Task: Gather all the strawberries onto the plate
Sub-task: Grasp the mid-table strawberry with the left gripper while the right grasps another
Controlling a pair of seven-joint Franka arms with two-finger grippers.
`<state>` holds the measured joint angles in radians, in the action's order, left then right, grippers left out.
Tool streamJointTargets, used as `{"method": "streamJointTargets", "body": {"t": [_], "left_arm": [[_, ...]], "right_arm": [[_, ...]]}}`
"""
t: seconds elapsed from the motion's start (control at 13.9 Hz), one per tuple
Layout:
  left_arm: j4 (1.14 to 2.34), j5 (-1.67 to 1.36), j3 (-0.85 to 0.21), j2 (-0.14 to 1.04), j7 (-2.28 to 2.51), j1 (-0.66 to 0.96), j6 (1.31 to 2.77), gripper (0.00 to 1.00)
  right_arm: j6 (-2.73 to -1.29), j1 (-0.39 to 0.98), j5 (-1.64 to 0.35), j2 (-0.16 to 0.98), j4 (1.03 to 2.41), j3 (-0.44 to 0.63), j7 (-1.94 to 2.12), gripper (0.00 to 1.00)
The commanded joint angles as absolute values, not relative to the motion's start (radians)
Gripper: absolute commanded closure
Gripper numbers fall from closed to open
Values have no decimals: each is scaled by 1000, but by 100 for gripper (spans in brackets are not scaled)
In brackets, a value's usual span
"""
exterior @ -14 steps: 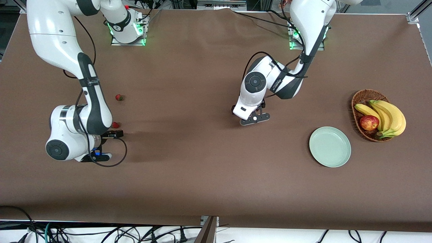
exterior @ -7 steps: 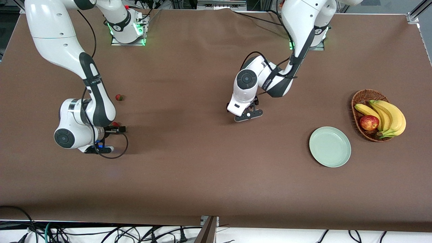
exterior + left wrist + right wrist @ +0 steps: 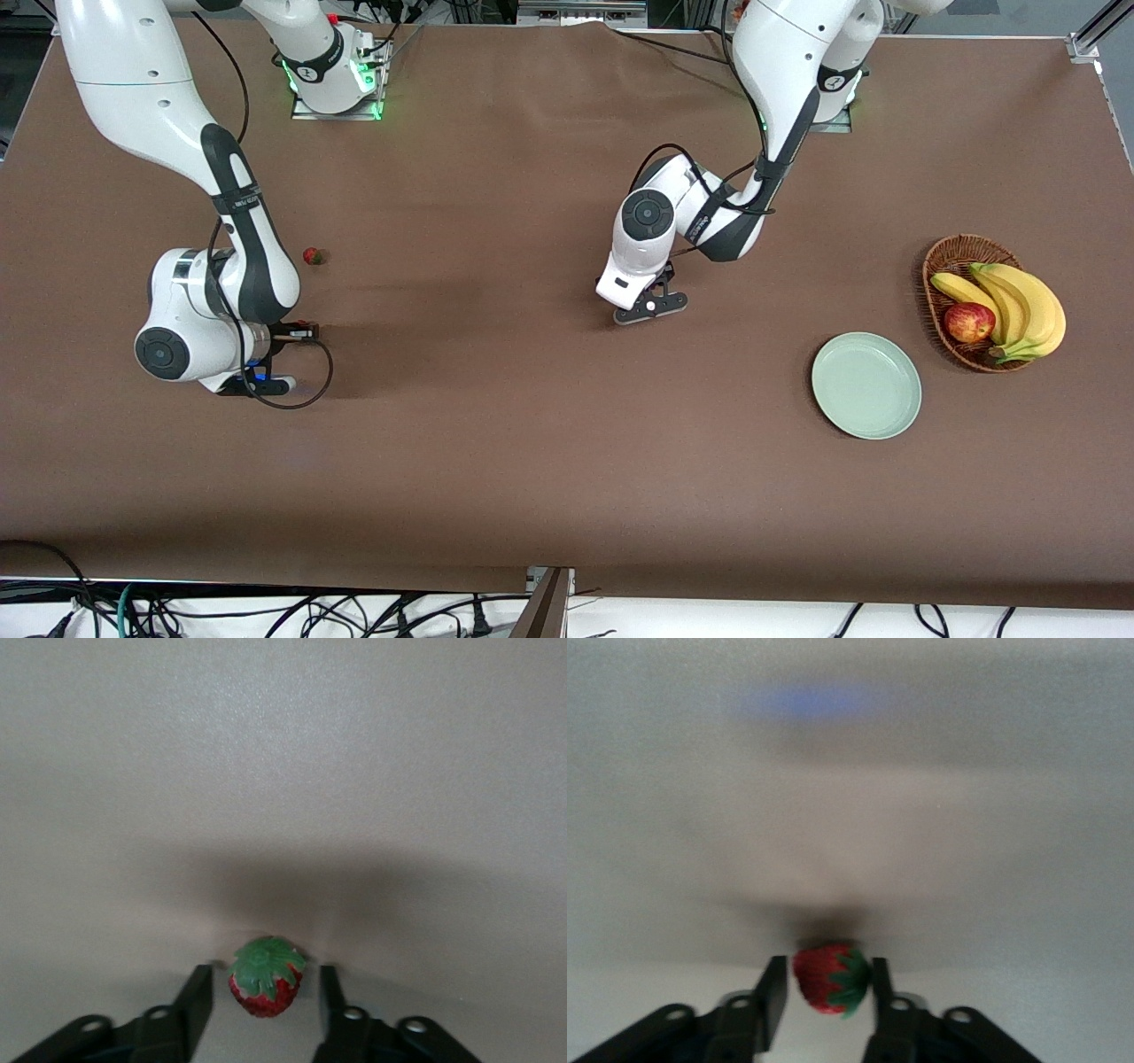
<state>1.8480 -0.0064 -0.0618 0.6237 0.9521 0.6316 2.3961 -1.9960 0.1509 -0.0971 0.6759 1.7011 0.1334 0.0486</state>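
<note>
left gripper (image 3: pixel 264 979) is down at the table near its middle, fingers set either side of the mid berry (image 3: pixel 266 985). i come from straight above so the green cap faces up and the pads meet the red flanks. the fingers stand just wider than the fruit, with a sliver of table showing on each side, so i judge i have no hold on it yet.

right gripper (image 3: pixel 827 970) is low at the right arm's end of the table. its fingers look pressed onto both sides of the end berry (image 3: pixel 828 979), which lies on its side with the cap turned toward one finger. i take that as a pinch, light because the fruit is small and would squirt out under a hard squeeze.

a third berry (image 3: pixel 312 256) sits loose on the cloth, at about one o'clock from the right gripper in the front view and near it. it has to wait, as both grippers are busy.

the plate (image 3: pixel 828 354) holds nothing and lies at about four o'clock from the left gripper, well apart from it, and at three o'clock from the right gripper, much farther off. the basket (image 3: pixel 952 241) with the apple (image 3: pixel 968 322) sits at two o'clock from the plate, and i leave it alone.

none of the three are collected, so the task is barely begun. the left arm has the shorter carry.
</note>
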Motion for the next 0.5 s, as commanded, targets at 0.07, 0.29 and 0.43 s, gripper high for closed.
{"method": "streamJointTargets", "body": {"t": [0.07, 0.29, 0.43], "left_arm": [[1839, -8, -46, 621, 948, 647, 2401, 81], [1832, -8, -35, 604, 931, 634, 2376, 84], [1827, -6, -34, 557, 850, 582, 2306, 84]], "right_arm": [[-2013, 152, -112, 647, 1738, 130, 66, 89], [-2003, 158, -118, 638, 1706, 117, 52, 90], [-2006, 161, -123, 638, 1687, 71, 28, 90]]}}
